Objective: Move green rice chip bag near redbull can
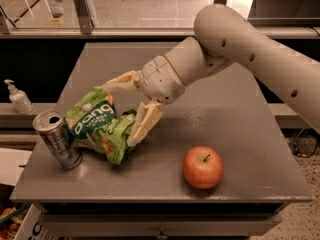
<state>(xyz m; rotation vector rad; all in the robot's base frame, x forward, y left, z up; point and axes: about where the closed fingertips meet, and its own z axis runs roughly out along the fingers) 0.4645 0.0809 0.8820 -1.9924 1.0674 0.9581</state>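
The green rice chip bag [97, 126] lies crumpled on the grey table [235, 114], at the left front. The redbull can [56, 140] stands slightly tilted at the bag's left, right against it. My gripper [120, 114] reaches in from the right and is open. One finger [120, 81] is over the bag's top edge and the other finger [142, 126] is at the bag's right side. The bag sits between them on the table.
A red apple [202, 166] sits at the front, to the right of the bag. A white pump bottle [19, 98] stands on a ledge off the table's left edge. My arm [260, 54] crosses the table's right half.
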